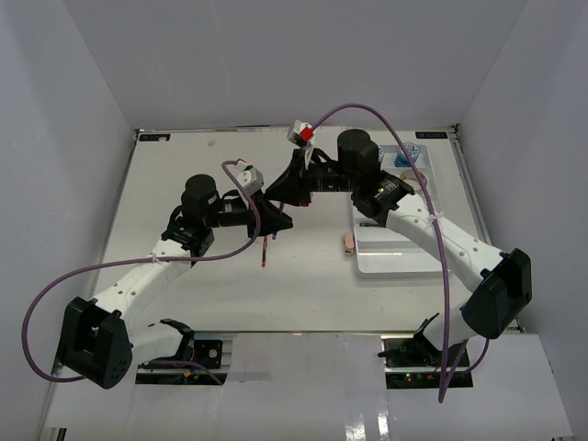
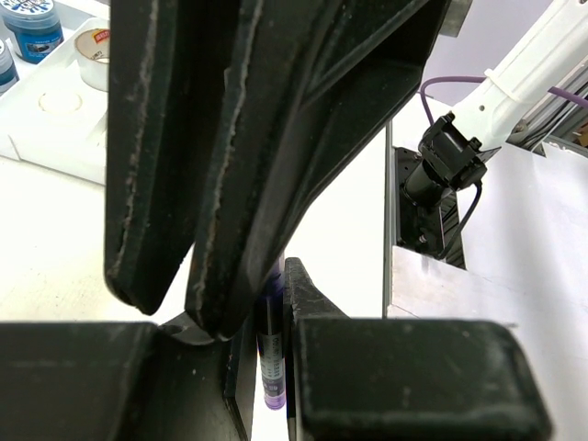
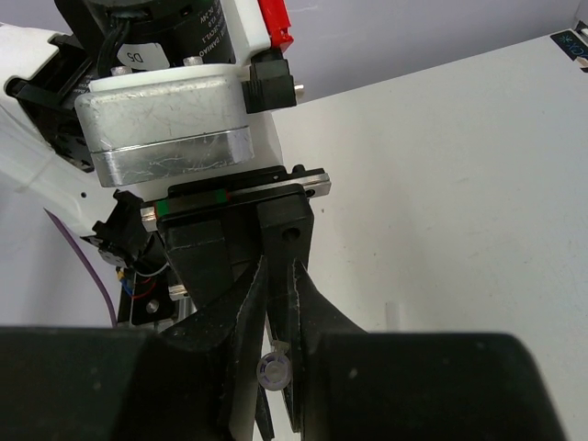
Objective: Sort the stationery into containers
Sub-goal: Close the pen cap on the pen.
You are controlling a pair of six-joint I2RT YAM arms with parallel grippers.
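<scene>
Both grippers meet over the middle of the table, each shut on one thin dark pen [image 2: 269, 354] with a purple-tinted clear end. In the left wrist view my left gripper [image 2: 273, 285] pinches the pen along its fingers, and the right gripper's fingers [image 2: 216, 230] come down onto the pen from above. The right wrist view shows the pen end-on [image 3: 275, 370] inside my right gripper [image 3: 276, 349]. From above, the left gripper [image 1: 280, 221] and right gripper [image 1: 276, 195] reach past each other. The white tray [image 1: 400, 254] lies at the right, with a blue-white tub [image 2: 32, 26] and a tape roll [image 2: 95, 48] in it.
A thin red pen [image 1: 265, 251] shows just below the two grippers. A pink eraser-like piece [image 1: 348, 242] lies on the table against the tray's left edge. White walls close in the table on three sides. Purple cables loop from both arms.
</scene>
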